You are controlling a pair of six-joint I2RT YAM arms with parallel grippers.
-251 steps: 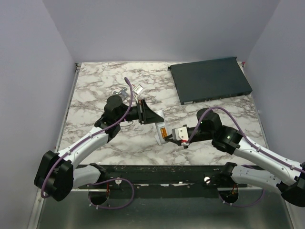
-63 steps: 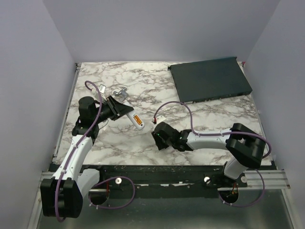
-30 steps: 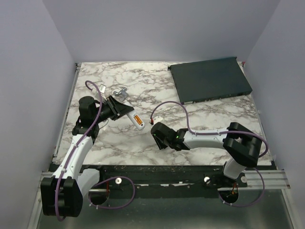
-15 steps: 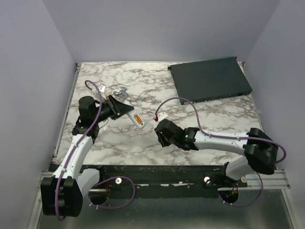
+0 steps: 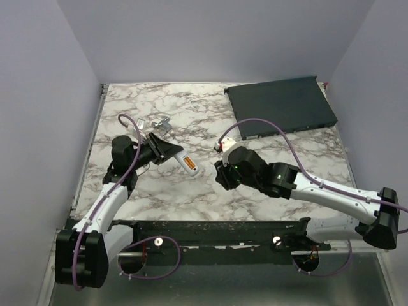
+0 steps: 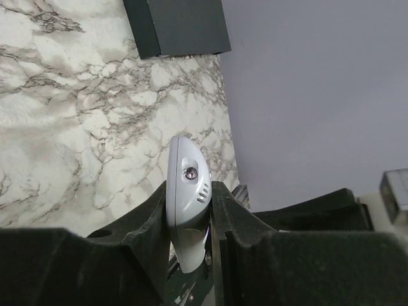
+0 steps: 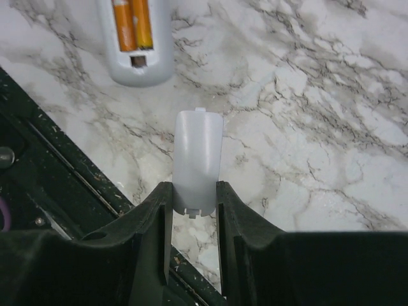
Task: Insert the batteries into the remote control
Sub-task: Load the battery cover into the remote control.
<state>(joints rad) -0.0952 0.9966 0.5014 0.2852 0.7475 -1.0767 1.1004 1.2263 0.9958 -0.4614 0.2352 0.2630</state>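
Left pincer (image 6: 189, 207) pinches slim white plastic remote control (image 7: 135, 44); right pincer (image 7: 194, 191) pinches pale grey plastic cover (image 7: 198, 156): align tab (image 7: 200, 110) squarely, slide low.

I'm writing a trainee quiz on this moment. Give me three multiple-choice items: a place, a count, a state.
1. The dark flat box lies at: A the far right of the table; B its near left; C its centre.
2. How many batteries sit in the remote? A none; B two; C four.
3. The right gripper is: A open; B shut on a battery; C shut on the pale grey cover.
Answers: 1 A, the top view shows it there. 2 B, two orange cylinders lie side by side. 3 C, it clamps the cover's sides.
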